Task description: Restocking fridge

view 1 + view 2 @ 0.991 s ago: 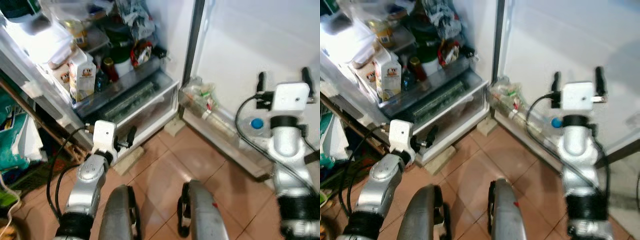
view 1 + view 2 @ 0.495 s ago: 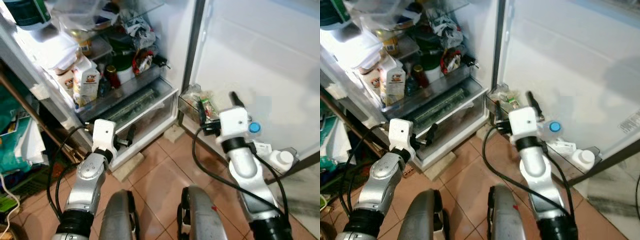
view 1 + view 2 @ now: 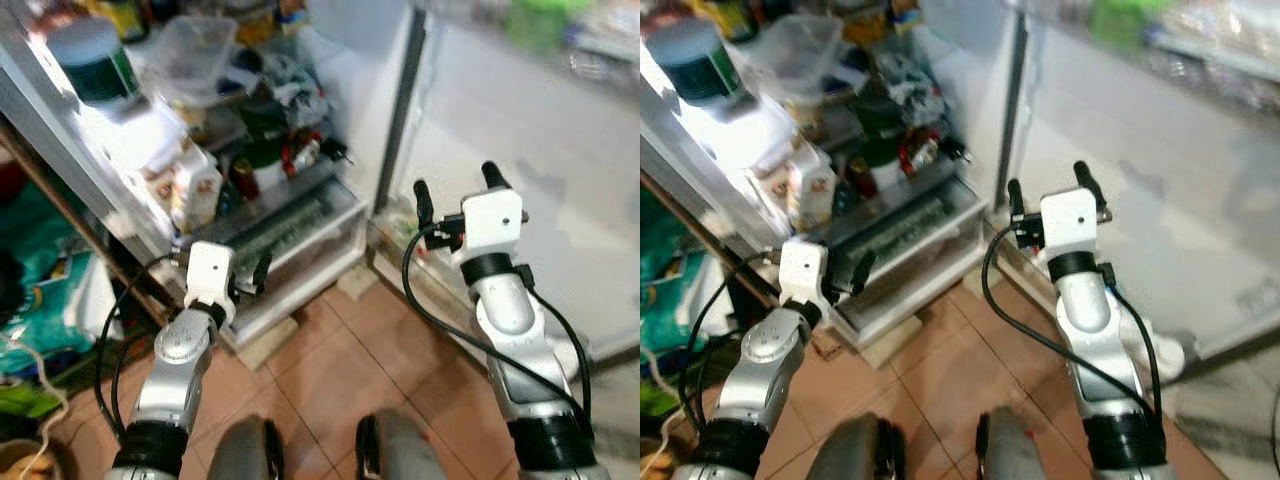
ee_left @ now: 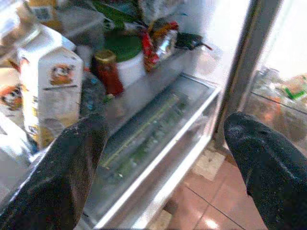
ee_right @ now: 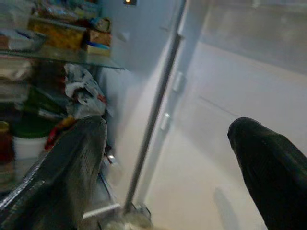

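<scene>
Both hands were spread and empty: the right hand (image 3: 455, 187) was raised at 2 o'clock before the open fridge door (image 3: 560, 150), the left hand (image 3: 252, 275) low by the crisper drawer (image 3: 300, 215). The stocked fridge shelves (image 4: 158, 72) lay at 11 o'clock. Best to fetch an item first, keeping clear of the door bins.

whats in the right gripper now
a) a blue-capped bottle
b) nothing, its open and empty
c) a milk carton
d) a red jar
b) The right gripper is raised in front of the open fridge door with its two black fingers spread apart and only the fridge interior seen between them; the milk carton sits on the fridge shelf.
</scene>
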Robot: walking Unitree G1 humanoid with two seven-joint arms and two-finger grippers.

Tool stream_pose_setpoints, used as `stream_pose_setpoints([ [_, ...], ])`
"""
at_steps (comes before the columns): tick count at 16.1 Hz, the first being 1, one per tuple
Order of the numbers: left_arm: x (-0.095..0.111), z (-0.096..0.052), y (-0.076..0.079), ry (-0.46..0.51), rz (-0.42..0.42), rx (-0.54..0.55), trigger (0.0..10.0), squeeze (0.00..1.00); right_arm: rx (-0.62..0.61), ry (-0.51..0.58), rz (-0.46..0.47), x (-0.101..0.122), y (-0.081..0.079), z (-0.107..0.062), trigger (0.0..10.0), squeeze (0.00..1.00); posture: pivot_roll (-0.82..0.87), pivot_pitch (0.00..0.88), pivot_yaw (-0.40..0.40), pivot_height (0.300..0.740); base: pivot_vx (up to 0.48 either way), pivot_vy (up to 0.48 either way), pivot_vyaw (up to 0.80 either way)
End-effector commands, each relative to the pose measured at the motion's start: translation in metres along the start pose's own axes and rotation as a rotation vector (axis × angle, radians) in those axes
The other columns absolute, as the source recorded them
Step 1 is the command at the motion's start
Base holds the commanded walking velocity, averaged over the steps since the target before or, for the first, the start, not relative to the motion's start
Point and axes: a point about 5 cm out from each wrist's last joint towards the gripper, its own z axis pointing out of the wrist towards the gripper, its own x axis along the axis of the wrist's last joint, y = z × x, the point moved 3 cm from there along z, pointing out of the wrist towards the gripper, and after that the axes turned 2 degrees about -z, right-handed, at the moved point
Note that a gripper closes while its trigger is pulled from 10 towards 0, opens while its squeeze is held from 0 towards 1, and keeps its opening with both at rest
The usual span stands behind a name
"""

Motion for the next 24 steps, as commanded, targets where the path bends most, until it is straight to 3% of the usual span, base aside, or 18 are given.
stream_pose_setpoints([
  [1,0.0,-0.002,-0.003,0.004,0.006,0.01,10.0,0.0,0.014,-0.021,0.005,-0.004,-0.002,-0.002,10.0,0.0,-0.01,0.105,0.034,0.74,0.0,0.0,0.0],
  [4,0.0,-0.001,-0.003,0.006,0.014,0.011,10.0,0.0,0.021,-0.035,0.006,-0.009,-0.005,-0.005,10.0,0.0,-0.01,0.102,0.036,0.74,0.0,0.0,0.0],
  [6,0.004,-0.001,0.003,0.029,-0.02,-0.003,10.0,0.0,0.05,-0.122,0.011,-0.032,-0.012,-0.017,10.0,0.0,-0.02,0.099,0.037,0.74,0.0,0.0,0.0],
  [10,0.003,-0.002,0.014,0.033,-0.021,-0.017,10.0,0.0,-0.006,-0.224,0.1,-0.055,-0.005,-0.031,10.0,0.0,-0.02,0.101,0.04,0.74,0.0,-0.232,0.0],
  [19,0.003,0.0,0.014,0.026,-0.026,-0.017,10.0,0.0,0.025,-0.19,0.093,-0.052,-0.011,-0.025,10.0,0.0,-0.01,0.103,0.051,0.74,0.0,-0.26,0.0],
  [22,0.003,0.0,0.01,0.027,-0.023,0.008,10.0,0.0,0.148,-0.21,0.206,-0.056,-0.024,-0.026,10.0,0.0,-0.01,0.104,0.054,0.74,0.0,0.0,0.0],
  [23,0.003,0.0,0.005,0.026,-0.017,0.046,10.0,0.0,0.238,-0.226,0.245,-0.057,-0.036,-0.027,10.0,0.0,-0.01,0.104,0.054,0.74,0.0,0.0,0.0],
  [24,0.004,0.001,-0.001,0.024,-0.008,0.097,10.0,0.0,0.253,-0.221,0.247,-0.056,-0.037,-0.026,10.0,0.0,0.0,0.105,0.054,0.74,0.0,0.0,0.0],
])
